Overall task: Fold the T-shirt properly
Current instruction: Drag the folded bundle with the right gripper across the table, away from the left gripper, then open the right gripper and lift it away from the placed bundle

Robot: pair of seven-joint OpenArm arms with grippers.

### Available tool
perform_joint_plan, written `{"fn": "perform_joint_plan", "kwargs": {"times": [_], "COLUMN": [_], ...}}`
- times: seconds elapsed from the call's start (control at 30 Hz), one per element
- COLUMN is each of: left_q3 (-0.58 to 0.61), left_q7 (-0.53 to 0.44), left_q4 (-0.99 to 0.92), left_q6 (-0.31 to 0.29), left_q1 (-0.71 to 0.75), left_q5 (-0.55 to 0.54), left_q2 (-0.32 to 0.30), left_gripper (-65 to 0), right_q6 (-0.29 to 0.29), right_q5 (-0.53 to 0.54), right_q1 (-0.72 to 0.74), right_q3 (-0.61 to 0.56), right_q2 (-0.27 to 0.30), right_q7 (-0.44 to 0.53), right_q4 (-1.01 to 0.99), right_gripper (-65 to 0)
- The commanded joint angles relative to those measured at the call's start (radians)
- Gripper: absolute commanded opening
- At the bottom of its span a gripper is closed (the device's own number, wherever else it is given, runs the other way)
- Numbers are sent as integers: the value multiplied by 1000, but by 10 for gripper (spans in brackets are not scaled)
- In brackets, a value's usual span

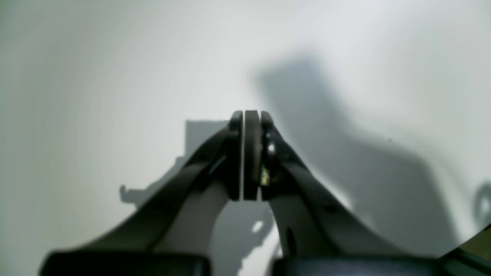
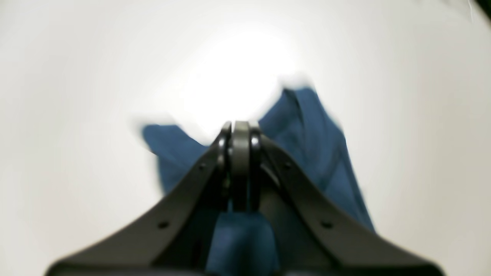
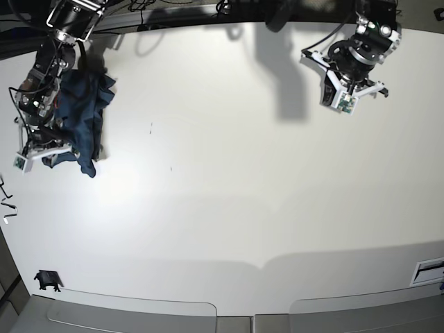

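Note:
The dark teal-blue T-shirt (image 3: 80, 114) lies bunched at the table's far left in the base view, partly behind my right arm. My right gripper (image 3: 45, 147) is shut above that bunch. Its wrist view shows the closed tips (image 2: 240, 128) with blue T-shirt cloth (image 2: 318, 145) spreading out on both sides and under the fingers, over the white table. My left gripper (image 3: 345, 97) hovers at the far right, well away from the shirt. In its own view that gripper (image 1: 251, 115) is shut with nothing in it, above bare table.
The white table (image 3: 222, 208) fills the base view. A small black object (image 3: 46, 279) lies near the front left corner, and a slot (image 3: 427, 270) sits at the front right edge. Small metal pieces (image 3: 5, 201) lie off the left edge.

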Motion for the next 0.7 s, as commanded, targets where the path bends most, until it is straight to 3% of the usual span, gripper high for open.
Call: {"fn": "perform_joint_plan", "kwargs": {"times": [0.0, 0.07, 0.23, 0.4, 0.53, 0.67], "left_q3": [-2, -2, -2, -2, -2, -2], "left_q7": [-27, -27, -27, -27, -27, -24], "left_q4": [19, 19, 19, 19, 19, 19], "left_q6": [4, 4, 4, 4, 4, 4], "left_q1": [-2, -2, 1, 2, 4, 15], "left_q5": [-6, -6, -5, -5, -5, -5], "left_q2": [-6, -6, -6, -6, -6, -6], "left_gripper": [-650, -650, -650, -650, -650, -650], "right_q6": [5, 19, 120, 214, 312, 417], "right_q5": [15, 19, 51, 232, 423, 544], "right_q1": [11, 11, -24, -143, -260, -354], "right_q3": [4, 4, 4, 4, 4, 4], "right_q2": [16, 9, -41, -117, -175, -204], "right_q7": [11, -23, -43, -55, -119, -193], "right_q4": [58, 141, 296, 424, 513, 592], "right_gripper": [-650, -650, -650, -650, -650, -650]}}
